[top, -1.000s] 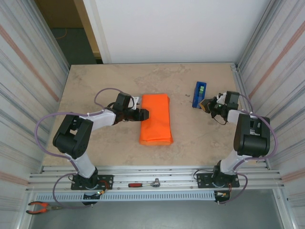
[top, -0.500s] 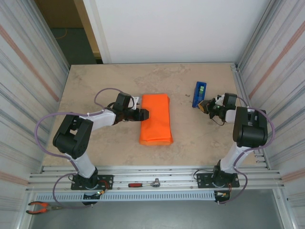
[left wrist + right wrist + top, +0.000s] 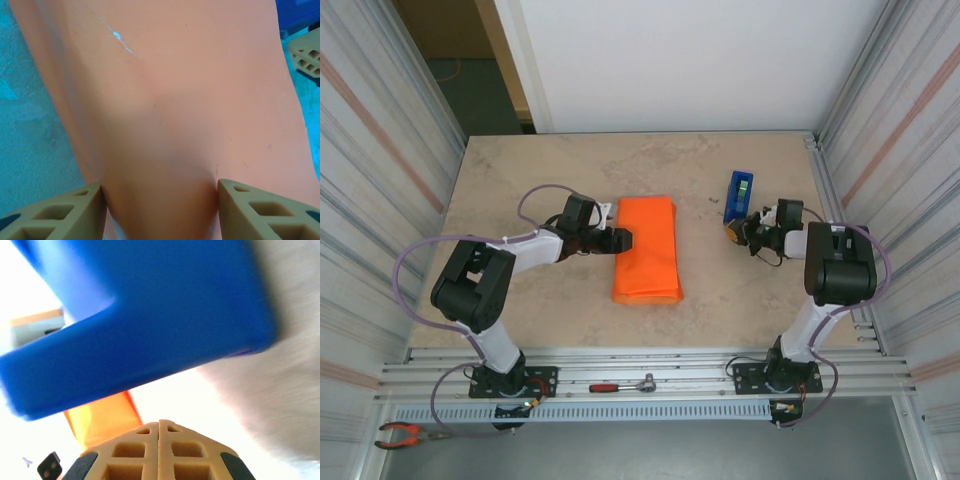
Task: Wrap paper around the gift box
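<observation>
My left gripper [image 3: 160, 194] has its two tan honeycomb fingers [image 3: 65, 212] part-way apart, set around the left edge of a thick box wrapped in a bright orange paper sheet [image 3: 165, 100]. The sheet is folded over into a long, smooth, slightly bulging bundle, and my fingers are at its left long edge. Seen from the camera above, the orange paper [image 3: 647, 250] lies as a tall rectangle near the middle of the beige, stone-patterned table [image 3: 520, 180]. My left gripper [image 3: 624, 240] meets its left long edge about halfway along, reaching in low from the left.

My right gripper [image 3: 159, 432] is clenched, its tan fingers pressed flat together most likely with something thin between them. Just beyond the tips sits a blue plastic tape dispenser [image 3: 150, 315], close and blurred in the wrist view; I cannot tell whether I touch it. From above, my right gripper [image 3: 734, 228] points at the near end of the tape dispenser [image 3: 738, 196], on the right side of the table, well apart from the orange paper
</observation>
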Controlling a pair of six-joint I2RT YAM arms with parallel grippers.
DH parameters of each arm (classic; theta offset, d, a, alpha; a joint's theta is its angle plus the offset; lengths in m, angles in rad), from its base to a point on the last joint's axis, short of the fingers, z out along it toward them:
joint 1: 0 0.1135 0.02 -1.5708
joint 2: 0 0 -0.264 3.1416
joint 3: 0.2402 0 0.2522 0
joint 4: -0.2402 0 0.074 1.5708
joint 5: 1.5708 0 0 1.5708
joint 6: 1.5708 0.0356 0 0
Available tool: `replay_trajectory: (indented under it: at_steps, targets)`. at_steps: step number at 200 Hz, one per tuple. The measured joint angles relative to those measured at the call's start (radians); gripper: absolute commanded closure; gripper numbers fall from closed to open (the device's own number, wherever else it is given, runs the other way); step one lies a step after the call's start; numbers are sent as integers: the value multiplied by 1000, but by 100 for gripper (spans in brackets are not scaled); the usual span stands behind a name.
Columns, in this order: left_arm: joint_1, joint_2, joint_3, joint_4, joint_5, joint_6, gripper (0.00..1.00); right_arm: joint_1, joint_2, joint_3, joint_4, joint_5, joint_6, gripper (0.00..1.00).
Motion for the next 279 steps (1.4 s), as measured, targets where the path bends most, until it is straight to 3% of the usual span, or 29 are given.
replay_trajectory:
  at_steps: [61,124,184,279]
  targets:
    - [0,0,0,0,0,0,44,171,-67,171,-156,-60,-121,100]
    - [0,0,0,0,0,0,44,315,-43,376,-465,-91,-362,100]
    - [0,0,0,0,0,0,44,364,26,457,-669,-75,-512,100]
    - [0,0,0,0,0,0,44,382,93,497,-787,18,-601,100]
